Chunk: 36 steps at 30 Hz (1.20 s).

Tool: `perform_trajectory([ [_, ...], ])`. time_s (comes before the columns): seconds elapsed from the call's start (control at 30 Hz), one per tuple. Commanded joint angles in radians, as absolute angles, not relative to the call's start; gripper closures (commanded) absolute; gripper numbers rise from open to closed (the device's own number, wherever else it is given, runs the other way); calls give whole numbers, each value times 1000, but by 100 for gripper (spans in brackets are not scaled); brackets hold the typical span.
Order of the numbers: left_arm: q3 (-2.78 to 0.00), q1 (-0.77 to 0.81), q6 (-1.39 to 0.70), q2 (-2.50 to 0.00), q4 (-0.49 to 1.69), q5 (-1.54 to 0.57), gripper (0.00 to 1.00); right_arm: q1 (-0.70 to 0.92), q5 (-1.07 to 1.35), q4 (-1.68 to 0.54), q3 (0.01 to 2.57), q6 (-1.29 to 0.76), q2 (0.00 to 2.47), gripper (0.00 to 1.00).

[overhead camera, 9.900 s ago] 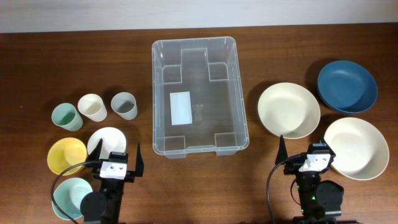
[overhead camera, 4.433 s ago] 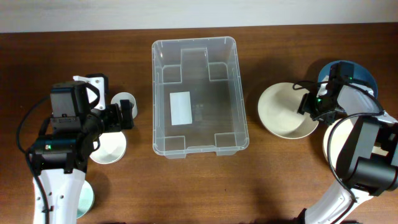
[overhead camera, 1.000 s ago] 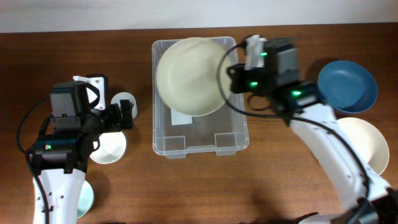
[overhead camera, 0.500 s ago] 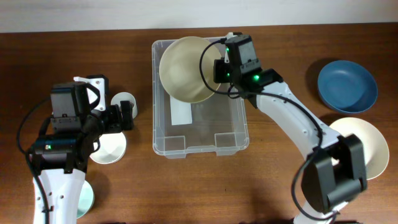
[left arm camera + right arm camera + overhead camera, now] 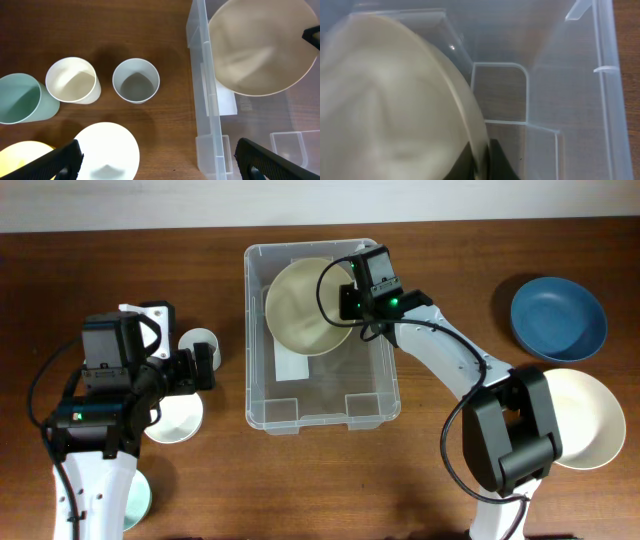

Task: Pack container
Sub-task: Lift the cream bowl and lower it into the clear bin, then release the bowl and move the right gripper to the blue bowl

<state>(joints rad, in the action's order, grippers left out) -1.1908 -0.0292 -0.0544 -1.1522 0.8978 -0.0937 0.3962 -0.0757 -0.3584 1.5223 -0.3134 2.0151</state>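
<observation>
Container: sitting mid-surface, between cups on the left and bowls on the right.
Right claw: clamping the rim of the cream bowl, which is hanging tilted inside the container's far end.
Left claw: hovering spread wide near the grey cup.
Doing it well: probably levelling the bowl and lowering it until its base is meeting the floor, and only then letting go.

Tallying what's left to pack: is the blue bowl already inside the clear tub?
No, the blue bowl sits outside the container, off its right side; only the cream bowl, pinched by the right claw, is inside its rim.
</observation>
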Motion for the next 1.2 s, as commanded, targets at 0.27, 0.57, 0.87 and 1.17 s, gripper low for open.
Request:
perform_trajectory([
  [0.27, -1211, -29, -67, -1152, 899, -89, 1, 397, -75, -510, 1600, -183, 1922, 36],
  [0.57, -1211, -29, -67, -1153, 899, -89, 1, 352, -173, -719, 1799, -26, 1676, 22],
  [0.87, -1211, -29, -67, -1153, 899, -89, 1, 28, -349, -884, 1797, -8, 1733, 18],
  [1.17, -1211, -29, -67, -1153, 898, -90, 1, -150, -360, -960, 1797, 70, 2059, 16],
])
